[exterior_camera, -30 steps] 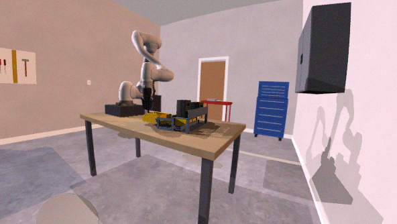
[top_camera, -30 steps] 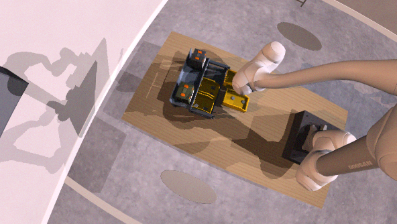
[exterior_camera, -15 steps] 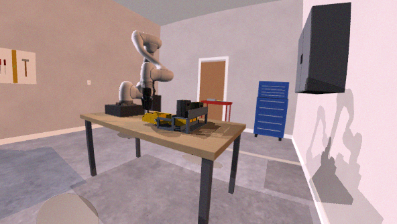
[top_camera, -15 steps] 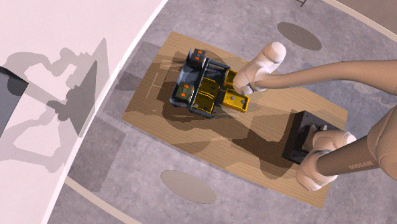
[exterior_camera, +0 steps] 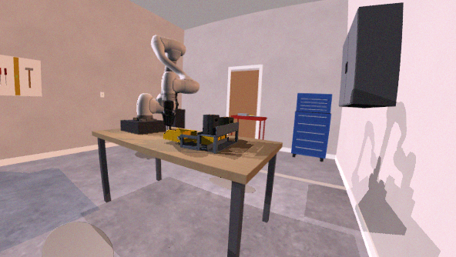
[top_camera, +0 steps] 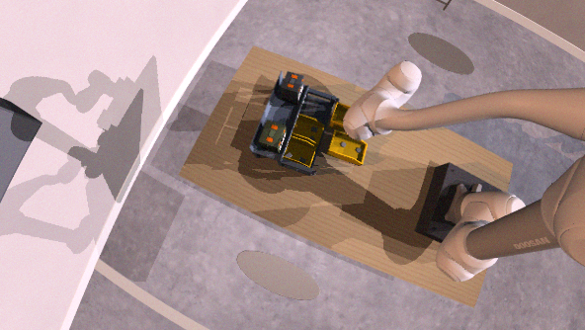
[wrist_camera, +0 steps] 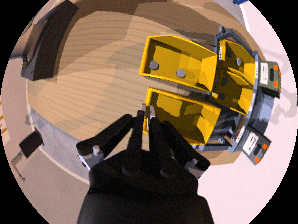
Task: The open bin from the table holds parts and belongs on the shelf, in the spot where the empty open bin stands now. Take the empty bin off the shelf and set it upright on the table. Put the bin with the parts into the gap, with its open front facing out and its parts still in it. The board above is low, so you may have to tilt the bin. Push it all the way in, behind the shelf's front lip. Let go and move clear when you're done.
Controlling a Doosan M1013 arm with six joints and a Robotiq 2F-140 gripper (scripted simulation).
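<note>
Top view: the arm (top_camera: 455,110) (exterior_camera: 168,81) reaches in from the right edge, its wrist over the upper middle of the frame. Exterior view: the arm is folded high left of centre, pincer (exterior_camera: 168,126) (wrist_camera: 146,109) pointing down. The pincer is pressed nearly together, pinching the left-hand wall of the empty bin (top_camera: 340,114) (wrist_camera: 187,120) as seen in the wrist view. That bin lies at centre there, just beside the parts bin (top_camera: 347,147) (wrist_camera: 181,62), upper centre, with two grey parts in view. The latter sits on the surface (top_camera: 296,212) (exterior_camera: 192,155) (wrist_camera: 90,90), outside the shelf (top_camera: 323,94) (exterior_camera: 215,148) (wrist_camera: 256,70). Two more yellow bins stand in the shelf. Surface: wood-topped, dark legs, crossed by shadows; the black base (top_camera: 430,224) (exterior_camera: 131,127) stands at its far left end in the exterior view. Room: door (exterior_camera: 244,100) at centre, blue cabinet (exterior_camera: 313,127) to the right, grey wall box (exterior_camera: 379,58) upper right.
</note>
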